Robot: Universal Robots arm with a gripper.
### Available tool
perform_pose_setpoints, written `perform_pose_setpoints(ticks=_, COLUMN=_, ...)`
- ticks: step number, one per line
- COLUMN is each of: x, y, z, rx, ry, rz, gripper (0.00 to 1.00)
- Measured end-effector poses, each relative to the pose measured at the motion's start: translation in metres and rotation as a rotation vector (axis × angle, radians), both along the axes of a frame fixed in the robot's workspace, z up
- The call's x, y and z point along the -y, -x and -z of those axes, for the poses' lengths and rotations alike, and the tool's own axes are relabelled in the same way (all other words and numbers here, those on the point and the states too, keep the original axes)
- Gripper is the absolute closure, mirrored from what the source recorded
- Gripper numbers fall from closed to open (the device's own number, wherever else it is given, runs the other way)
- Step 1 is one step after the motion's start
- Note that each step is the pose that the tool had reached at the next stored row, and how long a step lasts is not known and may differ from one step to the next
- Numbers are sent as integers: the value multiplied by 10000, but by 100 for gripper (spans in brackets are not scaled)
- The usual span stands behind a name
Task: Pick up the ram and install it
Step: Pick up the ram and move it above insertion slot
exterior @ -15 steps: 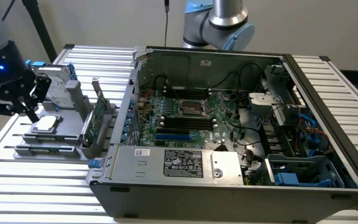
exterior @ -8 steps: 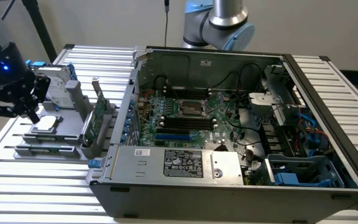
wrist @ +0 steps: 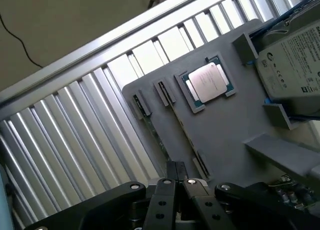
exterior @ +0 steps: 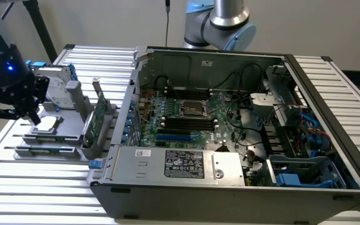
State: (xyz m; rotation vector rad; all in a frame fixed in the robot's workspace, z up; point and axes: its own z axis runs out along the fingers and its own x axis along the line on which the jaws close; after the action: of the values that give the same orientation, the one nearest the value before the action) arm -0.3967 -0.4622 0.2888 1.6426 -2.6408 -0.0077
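The gripper point(wrist: 175, 172) is hanging well above the grey fixture tray point(wrist: 225, 130), its two black fingers pressing together with no gap showing between the tips. Right under those tips the ram point(wrist: 157, 137) is standing on edge in its own tray slot, showing as a thin dark line running away from the fingers to a small end holder. The tips are not pinching its top edge, only hovering over it. The tray is lying on a slatted metal table point(wrist: 75, 140).

Just beyond the ram, in a square recess of the same tray, a processor chip point(wrist: 207, 83) is lying flat with its silver lid up. Farther on, a hard drive point(wrist: 292, 60) is sitting between raised grey stops at the tray's far end. In the exterior view a green expansion card point(exterior: 92, 123) is standing upright on the tray's side nearest the computer case point(exterior: 230, 206).

The case is lying open on the exterior view's right, well apart from the gripper. Inside, a power supply point(exterior: 180, 164) is sitting nearest the camera, with the motherboard point(exterior: 186, 117) and its dark memory slots point(exterior: 189, 124) lying behind it.
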Motion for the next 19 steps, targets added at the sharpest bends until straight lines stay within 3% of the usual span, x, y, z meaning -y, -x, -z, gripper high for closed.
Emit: perform_pose_setpoints(ticks=19, x=0, y=24, z=199, rx=9, ry=2, rz=-3261, gripper=89)
